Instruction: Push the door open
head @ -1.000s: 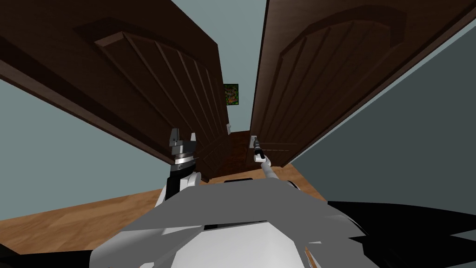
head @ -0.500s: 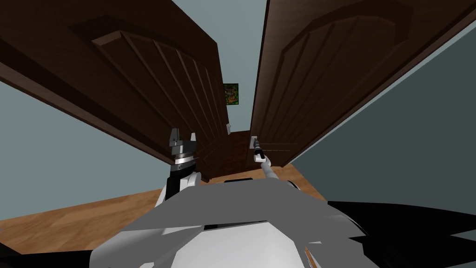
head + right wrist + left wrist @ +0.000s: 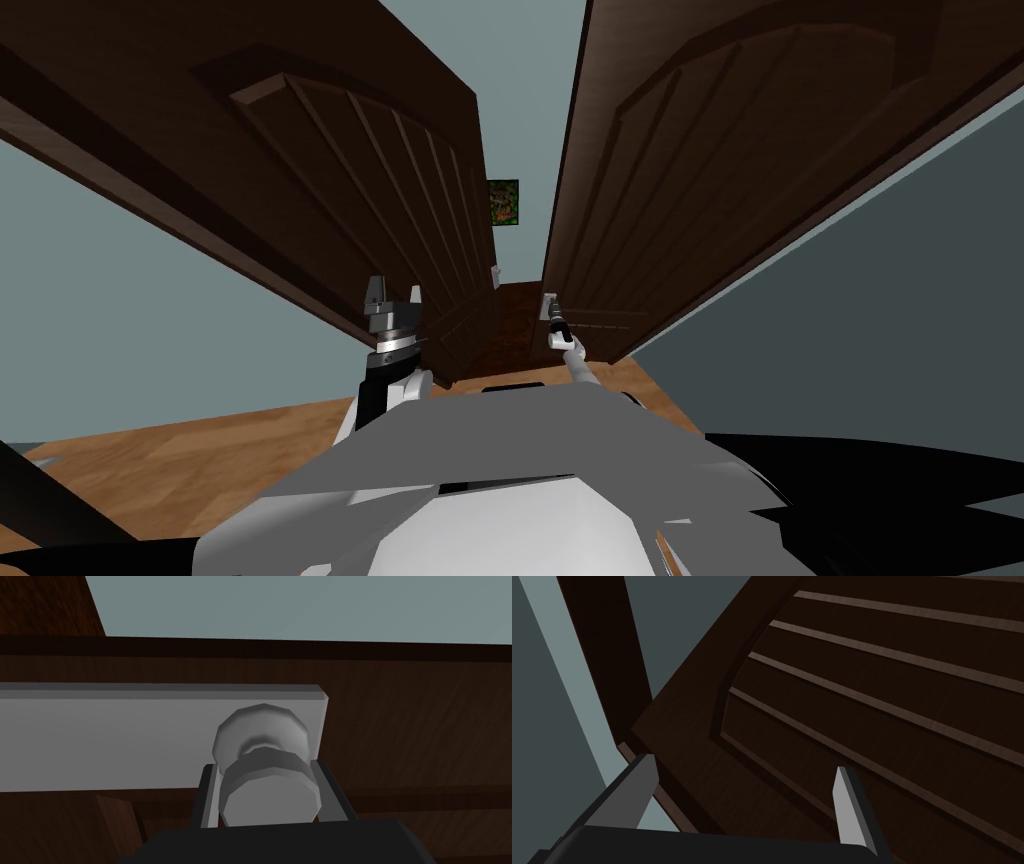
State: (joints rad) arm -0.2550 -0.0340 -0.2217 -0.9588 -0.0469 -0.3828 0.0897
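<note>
Right wrist view: the right gripper [image 3: 265, 767] is clamped on the grey knob [image 3: 270, 801] of the dark door [image 3: 425, 726]. The door is likely heavy and stiff, and the knob is the hold. Left wrist view: the left gripper [image 3: 743, 765], fingers apart, faces the other leaf [image 3: 862, 701]. Head view: the knob sits at the door's free edge; everything has shifted slightly, my own move.

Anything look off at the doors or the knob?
Nothing stands out. The round grey knob sits straight on its light grey plate on the dark brown panelled right door, with the right gripper shut on its sides. The left gripper is open, facing the matching left door. Both doors look undamaged.
</note>
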